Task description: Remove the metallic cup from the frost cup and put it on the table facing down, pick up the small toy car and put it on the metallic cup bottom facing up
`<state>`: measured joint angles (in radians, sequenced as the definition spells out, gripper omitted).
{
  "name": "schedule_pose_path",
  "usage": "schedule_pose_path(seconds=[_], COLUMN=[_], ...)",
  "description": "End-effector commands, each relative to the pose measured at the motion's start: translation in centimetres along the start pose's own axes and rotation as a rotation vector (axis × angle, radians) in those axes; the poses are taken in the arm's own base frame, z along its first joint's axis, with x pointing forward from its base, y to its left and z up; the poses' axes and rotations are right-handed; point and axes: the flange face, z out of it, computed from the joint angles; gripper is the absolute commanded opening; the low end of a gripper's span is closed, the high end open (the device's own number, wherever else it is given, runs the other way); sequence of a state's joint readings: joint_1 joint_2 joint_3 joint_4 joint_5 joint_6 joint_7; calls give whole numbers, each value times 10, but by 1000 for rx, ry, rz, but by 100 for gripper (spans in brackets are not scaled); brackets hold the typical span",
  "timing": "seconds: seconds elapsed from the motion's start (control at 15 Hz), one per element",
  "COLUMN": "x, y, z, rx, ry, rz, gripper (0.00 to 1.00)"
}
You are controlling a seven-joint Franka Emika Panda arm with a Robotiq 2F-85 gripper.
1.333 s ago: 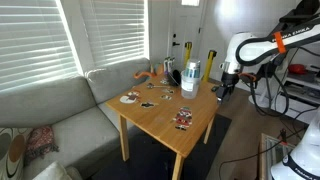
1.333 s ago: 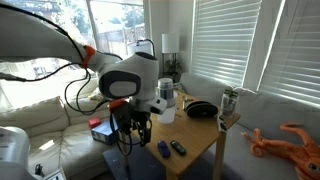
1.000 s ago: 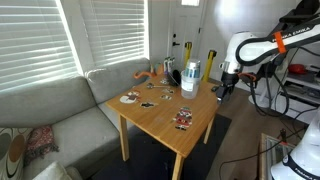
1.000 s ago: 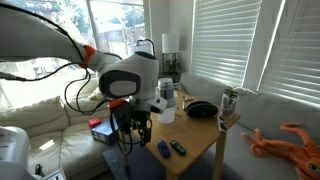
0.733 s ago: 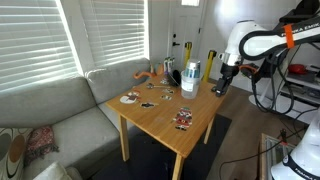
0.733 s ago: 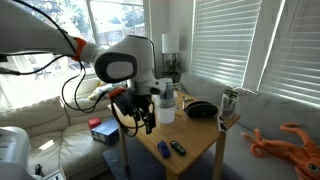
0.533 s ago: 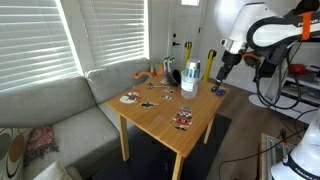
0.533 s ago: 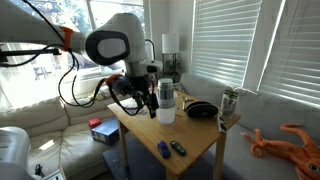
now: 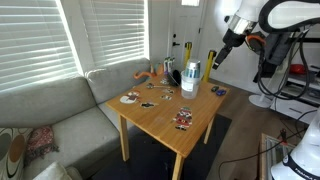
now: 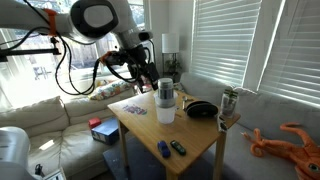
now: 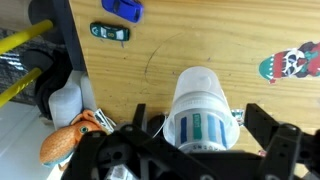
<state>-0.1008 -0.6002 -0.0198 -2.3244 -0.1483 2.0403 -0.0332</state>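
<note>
The frost cup (image 11: 205, 108) stands on the wooden table (image 9: 165, 125) with the metallic cup nested inside it; the metal rim shows on top in both exterior views (image 10: 165, 89) (image 9: 192, 67). In the wrist view a blue-and-green striped pattern shows through the frosted wall. My gripper (image 11: 200, 140) is open and empty, with its fingers either side of the cup in the wrist view. It hangs in the air above and beside the cups (image 9: 216, 60) (image 10: 149, 80). The small blue toy car (image 11: 123, 8) lies near the table edge (image 10: 163, 151).
A dark flat item (image 11: 110, 33) lies beside the car. An orange octopus toy (image 11: 70, 142) is at the far end, and yellow posts stand on the floor beyond the table. A black case (image 10: 202, 110), a red-white figure (image 11: 290, 63) and small stickers lie on the top. A sofa (image 9: 60, 110) flanks the table.
The arm has risen from low beside the table's edge and swung up and over toward the cups. The cups and the toy car have not moved.
</note>
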Motion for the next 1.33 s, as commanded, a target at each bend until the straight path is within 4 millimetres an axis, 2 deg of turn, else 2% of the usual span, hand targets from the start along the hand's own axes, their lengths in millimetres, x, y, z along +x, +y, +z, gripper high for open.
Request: schedule_pose_path(seconds=[0.0, 0.13, 0.4, 0.67, 1.0, 1.27], x=[0, 4, 26, 50, 77, 91], y=[0, 6, 21, 18, 8, 8], z=[0, -1, -9, -9, 6, 21], rx=[0, 19, 93, 156, 159, 154], ry=[-2, 7, 40, 47, 30, 13], rz=[0, 22, 48, 16, -53, -86], gripper=[100, 100, 100, 100, 100, 100])
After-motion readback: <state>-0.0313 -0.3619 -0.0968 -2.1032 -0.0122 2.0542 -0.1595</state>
